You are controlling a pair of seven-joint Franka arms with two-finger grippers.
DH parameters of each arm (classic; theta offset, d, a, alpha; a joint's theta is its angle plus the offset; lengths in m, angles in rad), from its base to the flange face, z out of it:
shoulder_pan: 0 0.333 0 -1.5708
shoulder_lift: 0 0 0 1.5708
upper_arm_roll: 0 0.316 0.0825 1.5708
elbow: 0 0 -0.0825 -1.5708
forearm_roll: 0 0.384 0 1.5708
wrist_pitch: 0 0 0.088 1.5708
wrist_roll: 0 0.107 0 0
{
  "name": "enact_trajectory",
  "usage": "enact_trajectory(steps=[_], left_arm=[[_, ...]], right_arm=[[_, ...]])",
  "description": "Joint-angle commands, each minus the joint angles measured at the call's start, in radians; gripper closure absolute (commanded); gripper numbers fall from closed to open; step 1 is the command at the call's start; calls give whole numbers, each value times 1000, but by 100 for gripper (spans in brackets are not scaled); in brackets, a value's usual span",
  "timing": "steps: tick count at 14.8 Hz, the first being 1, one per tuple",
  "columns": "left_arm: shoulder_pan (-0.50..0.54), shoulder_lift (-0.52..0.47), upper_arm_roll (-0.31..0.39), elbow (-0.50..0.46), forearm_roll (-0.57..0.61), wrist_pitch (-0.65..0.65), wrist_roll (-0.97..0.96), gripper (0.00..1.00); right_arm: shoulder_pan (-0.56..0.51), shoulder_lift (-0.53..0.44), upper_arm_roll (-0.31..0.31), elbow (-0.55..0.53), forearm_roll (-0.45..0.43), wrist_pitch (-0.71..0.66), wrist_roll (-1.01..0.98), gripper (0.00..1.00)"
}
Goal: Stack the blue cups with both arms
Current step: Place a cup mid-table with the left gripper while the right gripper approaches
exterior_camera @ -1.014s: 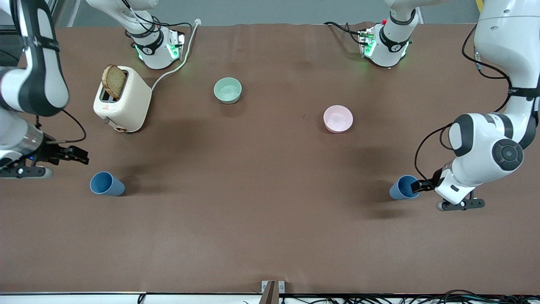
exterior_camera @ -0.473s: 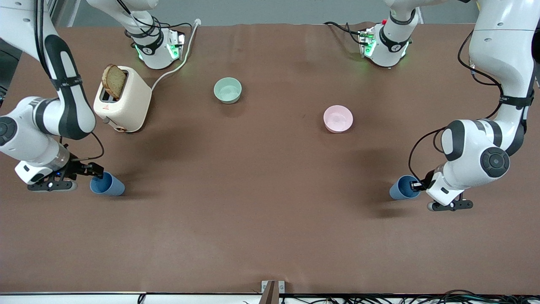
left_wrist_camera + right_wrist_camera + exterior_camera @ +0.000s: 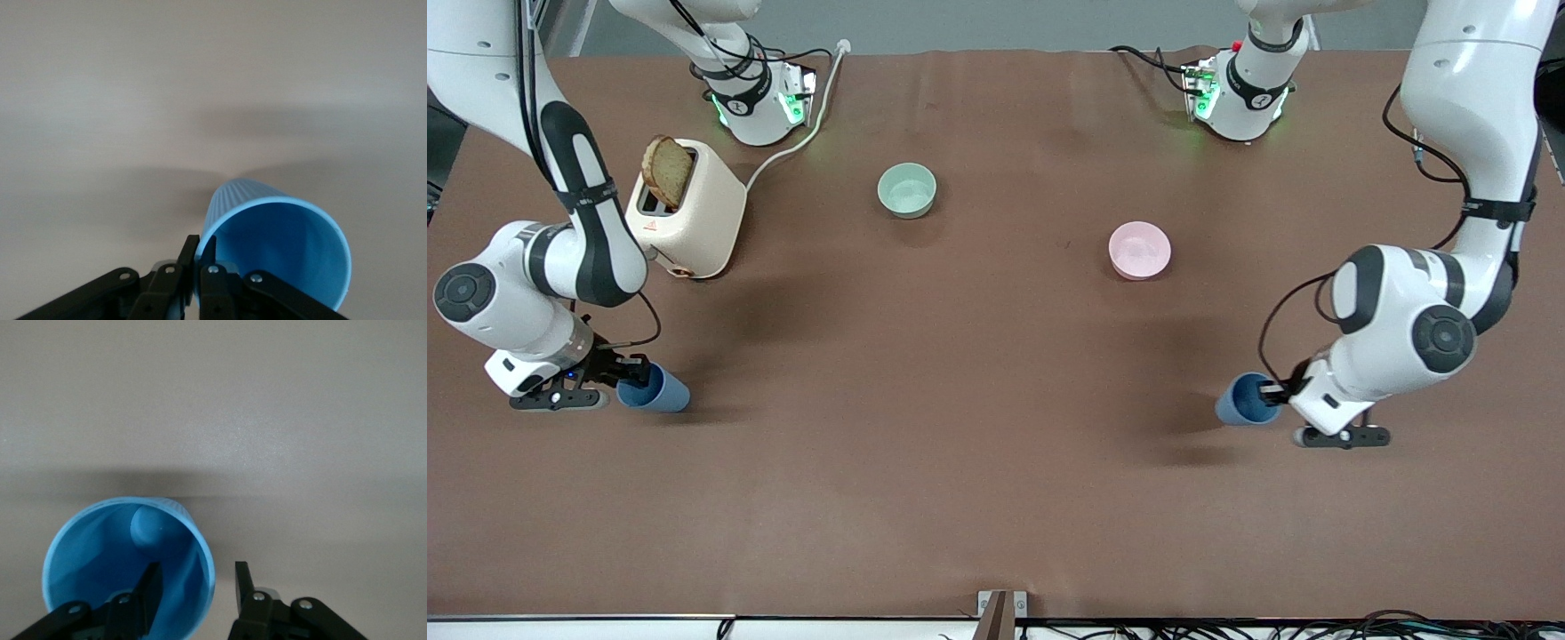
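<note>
One blue cup (image 3: pixel 660 392) stands on the table at the right arm's end, near the front camera. My right gripper (image 3: pixel 632 374) is open and straddles its rim. In the right wrist view one finger (image 3: pixel 151 585) is inside the cup (image 3: pixel 100 553), the other outside, with my right gripper (image 3: pixel 197 577) over the wall. The second blue cup (image 3: pixel 1238 402) is at the left arm's end. My left gripper (image 3: pixel 1272 390) is shut on its rim. In the left wrist view my left gripper (image 3: pixel 200 245) pinches the cup (image 3: pixel 280 243) wall.
A cream toaster (image 3: pixel 687 213) with a slice of bread stands near the right arm's base. A pale green bowl (image 3: pixel 907 189) and a pink bowl (image 3: pixel 1139 250) sit mid-table, farther from the front camera than the cups. The brown table (image 3: pixel 960 444) lies between the cups.
My right gripper came down to the cup at its end and put a finger inside its rim. My left gripper closed on its cup and carried it a little toward the table's middle.
</note>
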Motion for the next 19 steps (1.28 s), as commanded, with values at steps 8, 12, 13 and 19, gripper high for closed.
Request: enact_trajectory(steps=[8, 12, 13, 19], left_arm=[[-343, 66, -66, 129, 36, -36, -508, 100], [-428, 129, -68, 167, 97, -36, -677, 100], [-439, 143, -68, 174, 108, -36, -709, 100], [-523, 218, -62, 227, 111, -24, -797, 98]], right_arm=[[0, -82, 7, 78, 22, -197, -5, 99], [15, -131, 7, 214, 159, -470, 1, 99], [25, -131, 7, 264, 179, -545, 7, 99], [123, -143, 9, 387, 203, -667, 246, 99]])
